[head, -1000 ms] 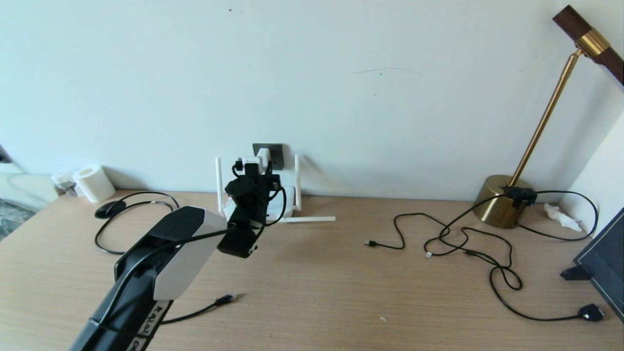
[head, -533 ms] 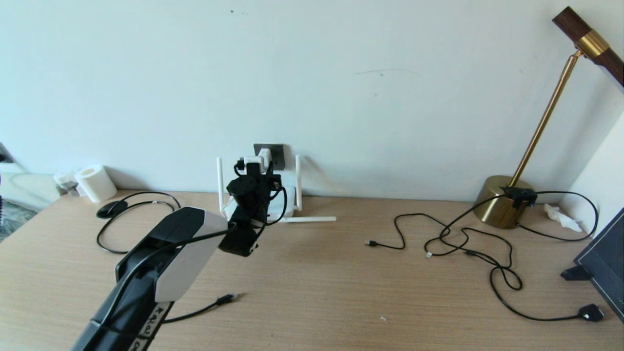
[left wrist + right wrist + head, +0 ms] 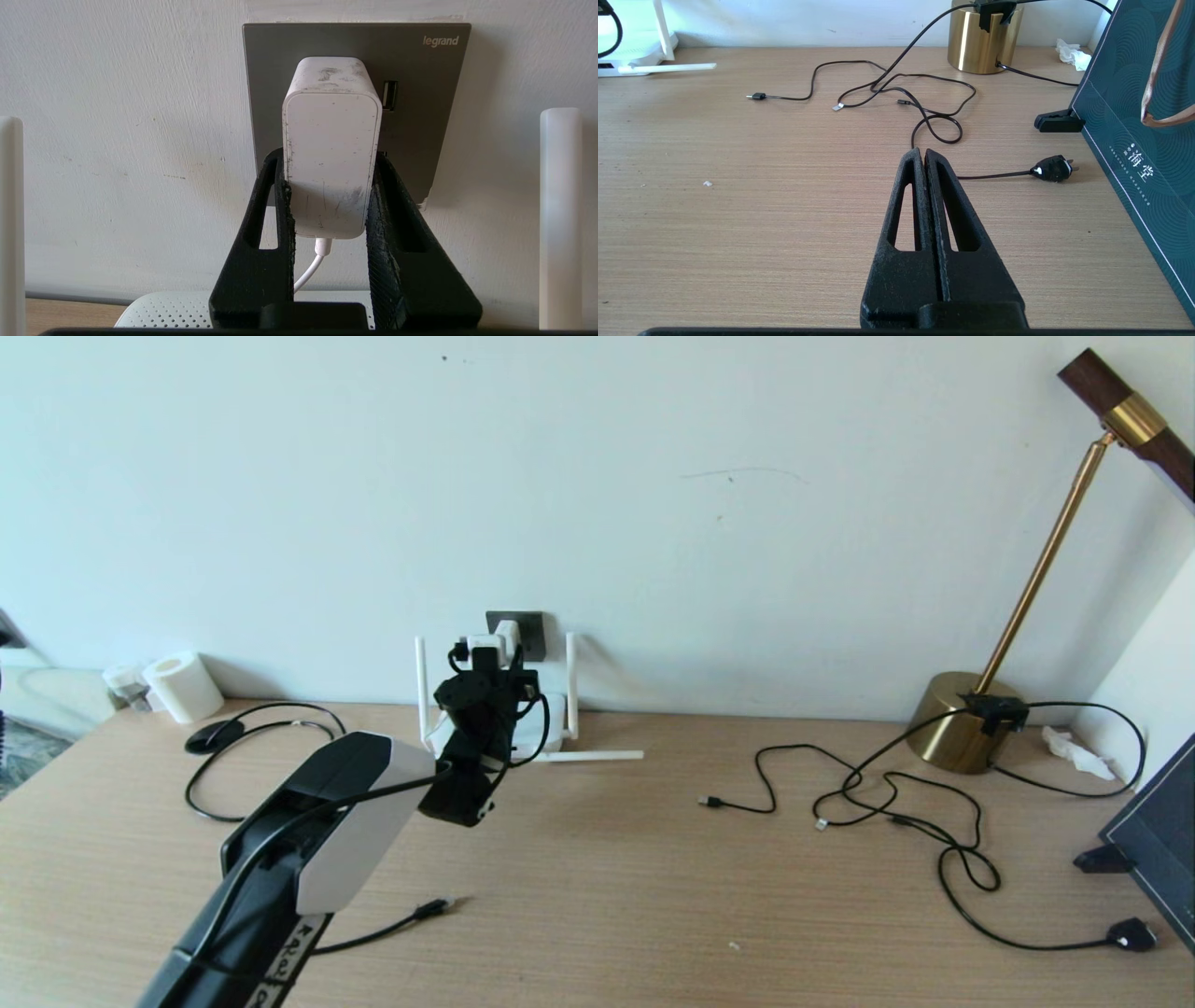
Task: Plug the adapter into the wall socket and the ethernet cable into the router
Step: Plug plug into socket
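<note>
The left gripper [image 3: 329,186] is clamped on the adapter [image 3: 331,149], one finger on each flat side of its lower half, and holds it against the socket [image 3: 420,116] on the wall above the table's back edge. The block looks close to seated, though whether its pins are fully home cannot be told. It is a small rigid shell, light and smooth, so the side grip low on the body seems right: it leaves the top free and keeps the thin white cord [image 3: 308,273] hanging clear between the fingers. Just below the socket, the router [image 3: 551,719] stands at the back edge. The ethernet cable [image 3: 392,926] lies toward the front edge, left of centre, limp along its length with a stiff little plug, best taken just behind that plug. The right gripper [image 3: 923,161] is shut and empty, hovering over the table's right side.
</note>
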